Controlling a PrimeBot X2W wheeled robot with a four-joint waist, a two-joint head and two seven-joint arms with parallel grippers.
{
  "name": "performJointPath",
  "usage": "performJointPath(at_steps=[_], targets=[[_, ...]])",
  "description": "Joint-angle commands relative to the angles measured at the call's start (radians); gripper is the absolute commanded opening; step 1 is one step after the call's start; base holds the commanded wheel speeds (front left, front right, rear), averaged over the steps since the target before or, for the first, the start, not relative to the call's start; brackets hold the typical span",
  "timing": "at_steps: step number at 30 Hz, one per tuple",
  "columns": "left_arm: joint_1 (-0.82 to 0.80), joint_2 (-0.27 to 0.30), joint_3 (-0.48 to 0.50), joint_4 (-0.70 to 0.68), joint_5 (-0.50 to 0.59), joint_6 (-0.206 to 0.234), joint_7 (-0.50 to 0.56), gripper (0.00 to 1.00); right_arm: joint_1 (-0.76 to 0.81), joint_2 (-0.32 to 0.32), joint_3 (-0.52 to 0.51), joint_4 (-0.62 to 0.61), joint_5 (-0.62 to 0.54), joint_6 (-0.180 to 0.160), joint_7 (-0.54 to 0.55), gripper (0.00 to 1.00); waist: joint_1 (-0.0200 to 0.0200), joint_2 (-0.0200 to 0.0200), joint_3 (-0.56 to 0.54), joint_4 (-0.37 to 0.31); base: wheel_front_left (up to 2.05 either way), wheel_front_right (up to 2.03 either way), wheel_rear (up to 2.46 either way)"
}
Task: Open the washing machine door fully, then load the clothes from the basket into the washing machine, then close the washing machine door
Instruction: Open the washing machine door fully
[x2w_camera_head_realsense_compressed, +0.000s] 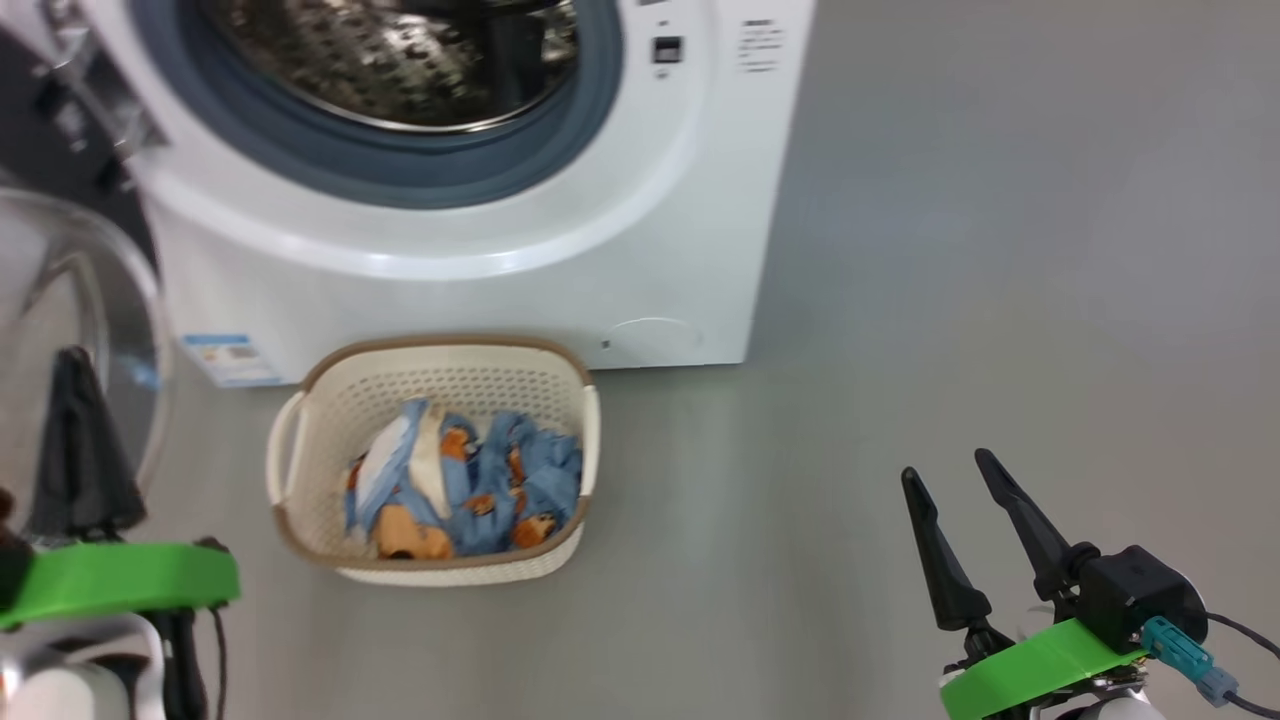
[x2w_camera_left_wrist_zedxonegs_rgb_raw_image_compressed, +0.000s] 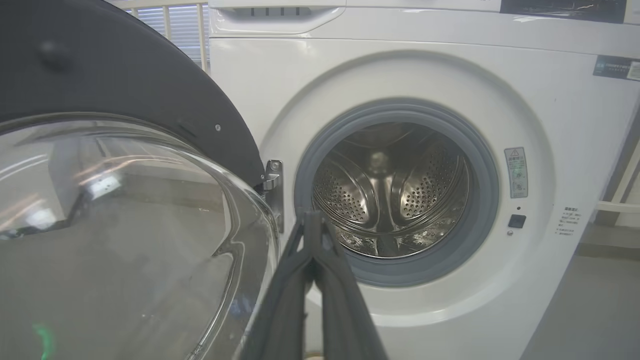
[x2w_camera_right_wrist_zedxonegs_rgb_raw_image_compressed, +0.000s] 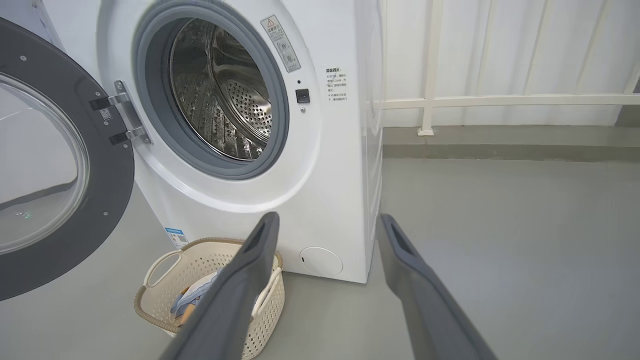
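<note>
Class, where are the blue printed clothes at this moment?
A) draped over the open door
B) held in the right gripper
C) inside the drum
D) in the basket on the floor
D: the clothes lie heaped in the basket, on the floor before the washing machine.

Washing machine door (x2w_camera_right_wrist_zedxonegs_rgb_raw_image_compressed: 112, 185) open, clothes (x2w_camera_head_realsense_compressed: 470, 480) in basket (x2w_camera_head_realsense_compressed: 440, 385)

1. Washing machine door (x2w_camera_head_realsense_compressed: 90, 290) was cut off by the left edge.
2. Drum (x2w_camera_head_realsense_compressed: 400, 60) was cropped along the top edge.
3. Basket (x2w_camera_right_wrist_zedxonegs_rgb_raw_image_compressed: 200, 260) was partly hidden behind the right gripper (x2w_camera_right_wrist_zedxonegs_rgb_raw_image_compressed: 326, 220).
4. Warning label (x2w_camera_right_wrist_zedxonegs_rgb_raw_image_compressed: 281, 42) carried print too small to read.
</note>
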Motion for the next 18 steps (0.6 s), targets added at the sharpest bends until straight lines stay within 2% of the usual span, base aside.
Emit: performJointPath(at_steps=[1, 7, 12, 15, 18], targets=[[0.002, 0.022, 0.026, -0.028, 0.01, -0.004, 0.006, 0.0, 0.003, 0.006, 0.019, -0.028, 0.007, 0.002, -0.012, 1.0, 0.0, 0.0, -0.017, -0.07, 0.0, 0.0, 0.0], [0.056, 0.007, -0.008, -0.014, 0.017, -0.009, 0.007, 0.0, 0.018, 0.018, 0.019, -0.043, 0.013, 0.002, -0.012, 1.0, 0.0, 0.0, -0.038, -0.139, 0.0, 0.0, 0.0], [0.109, -0.009, -0.036, 0.001, 0.022, -0.009, 0.006, 0.02, 0.034, 0.023, 0.019, -0.052, 0.014, 0.002, -0.012, 1.0, 0.0, 0.0, -0.063, -0.164, 0.0, 0.0, 0.0], [0.135, -0.016, -0.044, 0.009, 0.024, -0.006, -0.001, 0.09, 0.043, 0.025, 0.015, -0.056, 0.014, 0.002, -0.012, 1.0, 0.0, 0.0, -0.075, -0.168, 0.0, 0.0, 0.0], [0.162, -0.02, -0.048, 0.017, 0.025, -0.002, -0.008, 0.33, 0.052, 0.027, 0.012, -0.056, 0.014, 0.002, -0.012, 1.0, 0.0, 0.0, -0.089, -0.165, 0.0, 0.0, 0.0]])
